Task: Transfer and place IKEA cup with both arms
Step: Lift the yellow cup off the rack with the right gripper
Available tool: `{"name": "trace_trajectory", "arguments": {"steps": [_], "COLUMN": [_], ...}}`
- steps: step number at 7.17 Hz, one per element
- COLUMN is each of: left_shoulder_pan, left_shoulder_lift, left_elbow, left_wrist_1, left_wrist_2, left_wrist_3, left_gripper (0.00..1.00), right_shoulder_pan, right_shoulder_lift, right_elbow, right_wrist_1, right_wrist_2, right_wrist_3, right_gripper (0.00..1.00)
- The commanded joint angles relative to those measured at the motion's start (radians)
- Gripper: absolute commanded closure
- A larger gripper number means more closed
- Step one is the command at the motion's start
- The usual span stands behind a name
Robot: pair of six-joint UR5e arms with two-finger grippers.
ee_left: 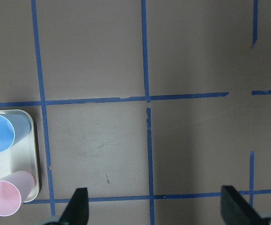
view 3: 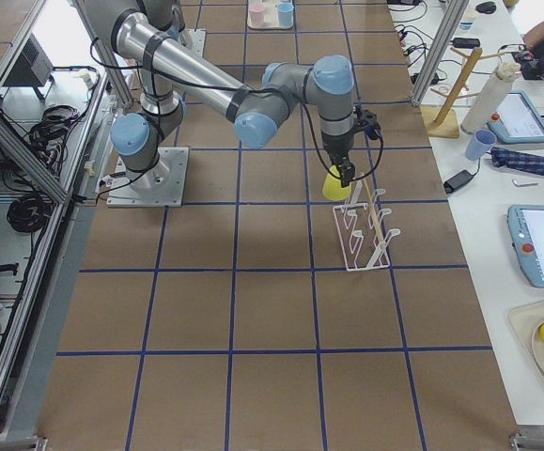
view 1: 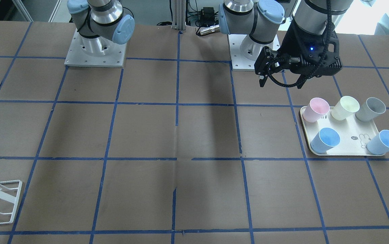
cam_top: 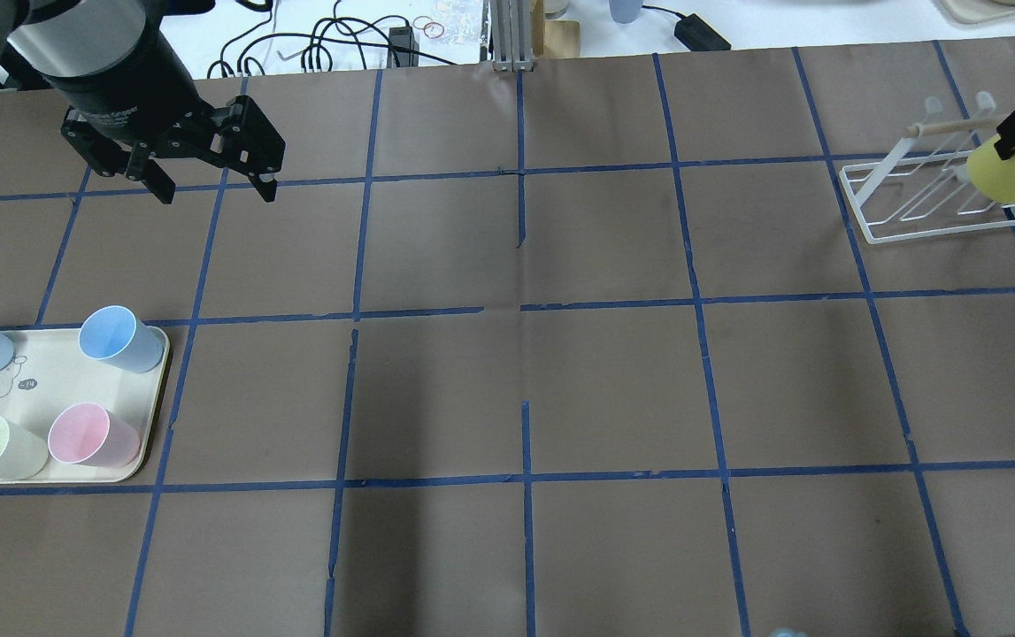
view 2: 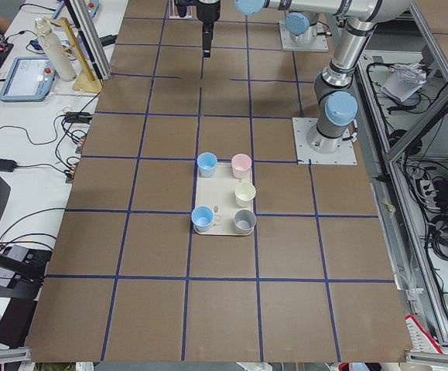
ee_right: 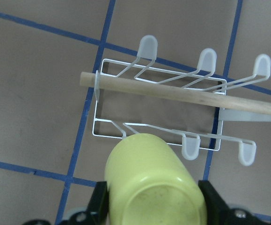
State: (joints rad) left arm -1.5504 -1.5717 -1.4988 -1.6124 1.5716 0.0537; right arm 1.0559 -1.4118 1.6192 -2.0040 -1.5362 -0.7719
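The right end effector (ee_right: 151, 199) is clamping the IKEA cup (ee_right: 149, 178) beside the pegs of the rack (ee_right: 182, 93); the left end effector (cam_top: 217, 190) is hanging wide open, empty. Carrying the cup away from the rack is looking wise.

Six cups: two blue (view 1: 325, 140) (view 1: 384, 142), pink (view 1: 317, 109), cream (view 1: 345, 107), grey (view 1: 370, 109), yellow (ee_right: 149, 187); one tray (view 1: 350, 130); one rack (ee_right: 172, 91); two arms (view 3: 187, 75) (view 1: 248, 17)
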Motion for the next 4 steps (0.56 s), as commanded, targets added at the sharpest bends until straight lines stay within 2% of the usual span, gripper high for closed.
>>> {"name": "trace_trajectory", "arguments": {"steps": [1, 2, 4], "left_shoulder_pan": [-0.002, 0.004, 0.039], "left_shoulder_lift": [0.016, 0.024, 0.025], "left_elbow": [-0.026, -0.04, -0.057], "left_wrist_1": [-0.001, -0.004, -0.018], "left_wrist_2": [-0.002, -0.01, -0.14], "left_wrist_3": [0.0, 0.003, 0.003], "left_gripper": [0.0, 0.0, 0.0], "right_shoulder_pan": [0.037, 0.105, 0.296], "right_shoulder_lift": [-0.094, -0.113, -0.139], "right_elbow": [0.001, 0.004, 0.008], "right_wrist_1": [0.181, 0.221, 0.26], "right_wrist_2": [0.056, 0.071, 0.073], "right_wrist_3": [0.035, 0.172, 0.506], "right_gripper": [0.97, 0.97, 0.97]}}
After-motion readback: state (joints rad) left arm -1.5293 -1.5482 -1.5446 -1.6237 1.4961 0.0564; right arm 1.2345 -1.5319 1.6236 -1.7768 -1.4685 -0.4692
